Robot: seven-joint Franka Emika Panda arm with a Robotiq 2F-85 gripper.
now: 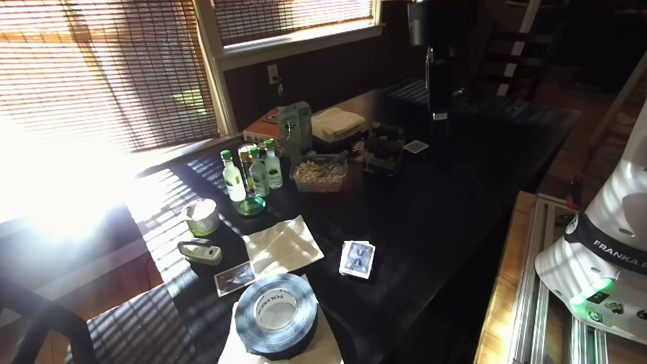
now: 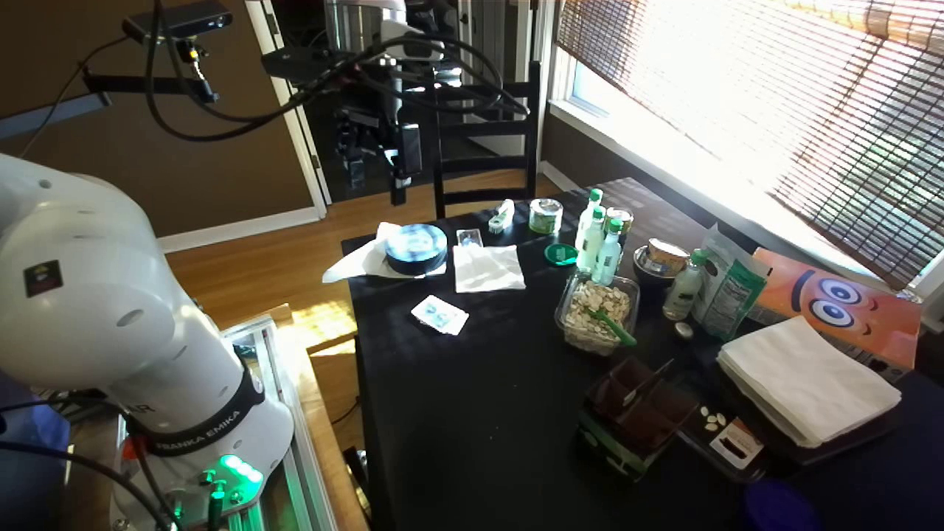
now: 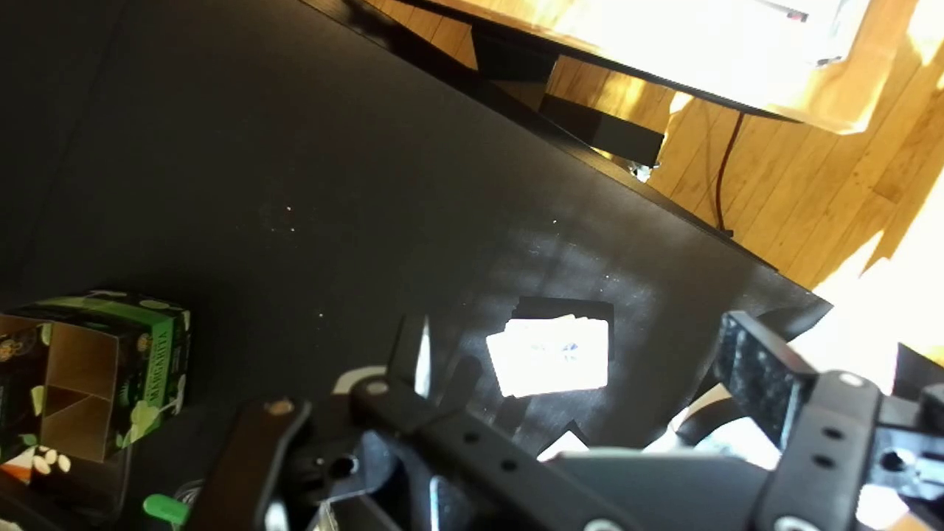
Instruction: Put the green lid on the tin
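Lid (image 1: 251,206) round, flat, green; tin (image 1: 202,217) silvery, green below.

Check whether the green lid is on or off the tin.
Off: in both exterior views, the green lid lies on the dark table, apart from the tin.

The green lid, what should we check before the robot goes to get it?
1. Jaws open, holding nothing: ok.
2. Lid flat on the table, nothing on top: ok.
3. Room around it: not ok, the bottles stand close and might get bumped.
4. Jaws lined up above it: not ok, they hang high and away from it, and the wrist view doesn't show it.
5. Tin standing upright: ok.
6. Which side of the lid faces up: cannot tell.
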